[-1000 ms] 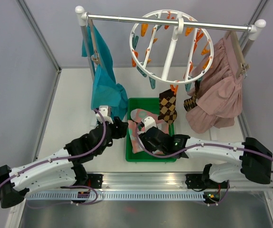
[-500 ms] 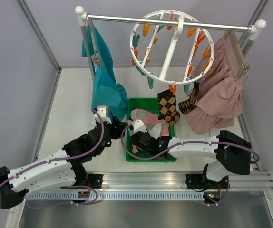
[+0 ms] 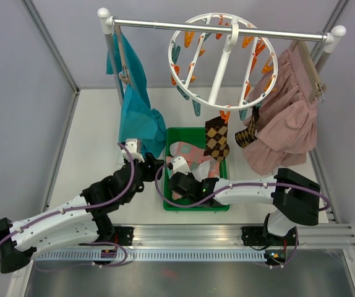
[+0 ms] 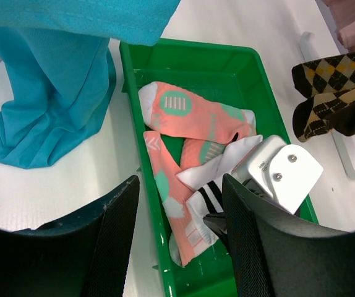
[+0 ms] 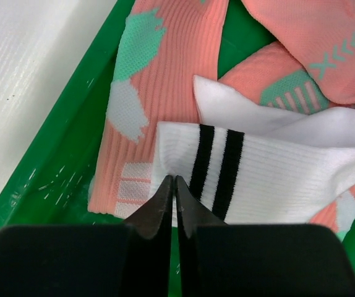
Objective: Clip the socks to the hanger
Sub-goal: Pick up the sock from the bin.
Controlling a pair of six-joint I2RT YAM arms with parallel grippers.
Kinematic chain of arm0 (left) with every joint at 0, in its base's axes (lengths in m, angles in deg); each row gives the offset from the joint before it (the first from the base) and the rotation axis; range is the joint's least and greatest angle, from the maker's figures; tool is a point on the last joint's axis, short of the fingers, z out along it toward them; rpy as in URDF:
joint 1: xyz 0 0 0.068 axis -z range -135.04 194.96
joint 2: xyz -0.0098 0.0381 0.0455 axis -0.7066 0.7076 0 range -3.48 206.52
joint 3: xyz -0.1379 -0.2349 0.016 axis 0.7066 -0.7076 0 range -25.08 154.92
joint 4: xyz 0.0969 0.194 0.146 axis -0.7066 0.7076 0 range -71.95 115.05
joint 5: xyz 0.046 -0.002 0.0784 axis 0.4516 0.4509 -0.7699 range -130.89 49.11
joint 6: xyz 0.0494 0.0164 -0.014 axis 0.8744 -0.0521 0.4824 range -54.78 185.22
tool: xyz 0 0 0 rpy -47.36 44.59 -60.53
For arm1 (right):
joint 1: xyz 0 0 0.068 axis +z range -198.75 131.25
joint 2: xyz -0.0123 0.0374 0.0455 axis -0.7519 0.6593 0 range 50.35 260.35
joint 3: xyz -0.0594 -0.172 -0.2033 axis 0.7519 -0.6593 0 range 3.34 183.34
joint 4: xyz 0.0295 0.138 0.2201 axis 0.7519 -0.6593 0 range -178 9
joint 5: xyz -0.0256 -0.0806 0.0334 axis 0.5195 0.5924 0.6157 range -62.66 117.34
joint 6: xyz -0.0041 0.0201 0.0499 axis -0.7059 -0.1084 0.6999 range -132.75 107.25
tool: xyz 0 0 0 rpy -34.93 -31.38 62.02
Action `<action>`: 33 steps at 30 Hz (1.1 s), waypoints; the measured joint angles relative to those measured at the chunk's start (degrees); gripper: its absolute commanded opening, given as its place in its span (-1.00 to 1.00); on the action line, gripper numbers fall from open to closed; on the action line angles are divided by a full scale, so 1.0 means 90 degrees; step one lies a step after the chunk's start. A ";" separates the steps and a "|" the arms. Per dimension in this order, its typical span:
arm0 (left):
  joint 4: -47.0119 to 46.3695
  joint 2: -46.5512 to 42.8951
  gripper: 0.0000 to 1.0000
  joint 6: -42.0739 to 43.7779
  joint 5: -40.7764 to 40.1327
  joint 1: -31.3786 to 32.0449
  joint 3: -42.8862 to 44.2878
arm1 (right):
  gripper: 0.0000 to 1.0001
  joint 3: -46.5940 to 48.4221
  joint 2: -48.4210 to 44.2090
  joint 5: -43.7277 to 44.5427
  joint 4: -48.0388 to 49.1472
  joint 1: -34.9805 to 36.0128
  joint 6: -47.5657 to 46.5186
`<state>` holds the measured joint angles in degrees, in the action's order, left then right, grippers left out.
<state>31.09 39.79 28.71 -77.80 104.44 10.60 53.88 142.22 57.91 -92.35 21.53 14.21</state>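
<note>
My right gripper [image 5: 174, 185] is down in the green tray [image 5: 54, 161], pinching the cuff edge of the white striped sock [image 5: 276, 179], which lies across the pink socks [image 4: 190, 114]. My left gripper [image 4: 177, 198] hangs spread and empty at the tray's 9 o'clock. At 1 to 2 o'clock, the argyle socks [image 3: 216, 139] hang clipped under the hanger [image 3: 224, 59].

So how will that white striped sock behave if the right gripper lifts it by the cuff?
Probably floppy: the white sock lies creased over the pink socks, so it should dangle from the right gripper pinching its cuff edge. The ribbed knit looks grippy, yet may drag a pink sock along.
</note>
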 measured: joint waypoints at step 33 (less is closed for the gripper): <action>-0.4656 0.0075 0.75 0.3432 0.5370 -0.1144 -0.0134 | -0.99 0.2793 -0.3463 -0.0595 -0.3378 0.0000 -0.0758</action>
<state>-10.81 40.47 59.59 -29.47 94.15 9.40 79.02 111.05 52.55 -122.75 21.53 7.39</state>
